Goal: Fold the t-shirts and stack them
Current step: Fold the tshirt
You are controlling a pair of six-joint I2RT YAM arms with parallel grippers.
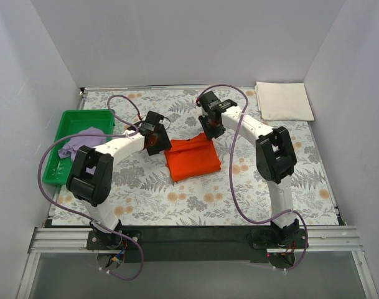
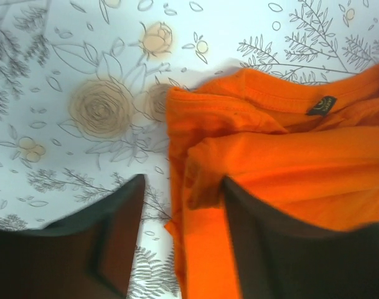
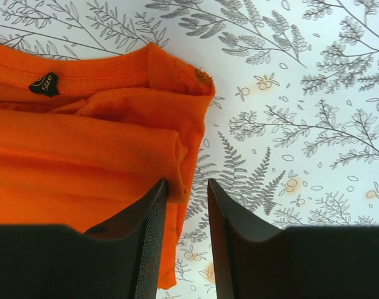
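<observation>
Centre of the floral table (image 1: 177,202), the orange t-shirt (image 1: 192,161) lies folded into a rough rectangle, with an arm at each of its far corners. The left gripper (image 2: 184,180) hangs low over the shirt's left edge, jaws spread wide. That folded edge runs up through the gap between them, and nothing is pinched. Over on the other side, the right gripper (image 3: 187,182) sits at the shirt's right edge near the collar. Its jaws are parted by a narrower gap, one finger right against the cloth's fold, with the printed table showing between them. The small black neck label (image 3: 43,84) faces up. Off to the left, the lilac t-shirt (image 1: 82,140) is bunched in the green tray (image 1: 77,118). The cream-white t-shirt (image 1: 284,101) lies flat and folded in the far right corner, well apart from the others.
</observation>
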